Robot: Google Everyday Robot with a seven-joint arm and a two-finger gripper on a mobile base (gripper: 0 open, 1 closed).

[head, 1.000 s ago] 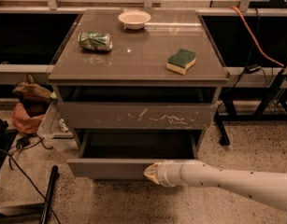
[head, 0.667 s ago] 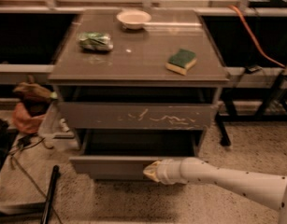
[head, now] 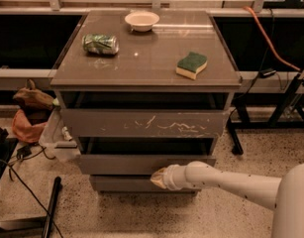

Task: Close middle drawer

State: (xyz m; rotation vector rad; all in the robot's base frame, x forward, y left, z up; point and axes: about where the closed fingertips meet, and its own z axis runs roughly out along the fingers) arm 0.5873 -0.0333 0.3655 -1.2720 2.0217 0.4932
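Hand [head: 158, 178] touches middle drawer [head: 117, 164] front (drawer slightly open).

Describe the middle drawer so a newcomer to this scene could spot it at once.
Find the grey-brown cabinet and look at its three stacked fronts. The middle drawer is the plain, slightly open one under the scratched front and above the narrower bottom front; the gripper sits at its lower edge.
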